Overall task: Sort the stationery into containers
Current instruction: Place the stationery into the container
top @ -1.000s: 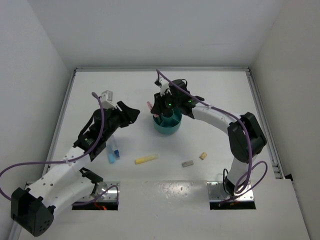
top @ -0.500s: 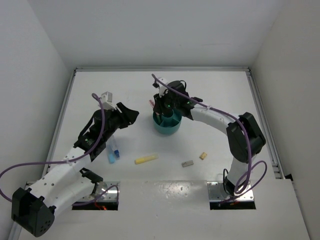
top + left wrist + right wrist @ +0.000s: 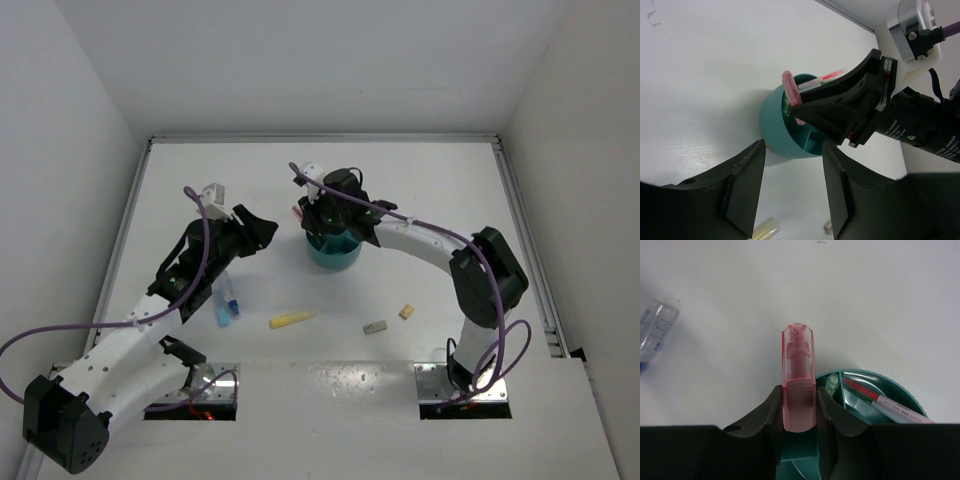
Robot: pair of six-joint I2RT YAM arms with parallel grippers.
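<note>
the right gripper (image 3: 799, 399) clamps the pink marker (image 3: 798, 360) over the teal organiser (image 3: 865, 373) at its ten o'clock rim, seemingly to drop it in a ring compartment; the left gripper (image 3: 792, 175) hangs open, empty, at nine o'clock.

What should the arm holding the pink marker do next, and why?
Probably shift the pink marker inward over the teal organiser before letting go. The right fingers are clamped on it, and its far end pokes out past the rim over the table, so dropping it now would likely miss.
</note>
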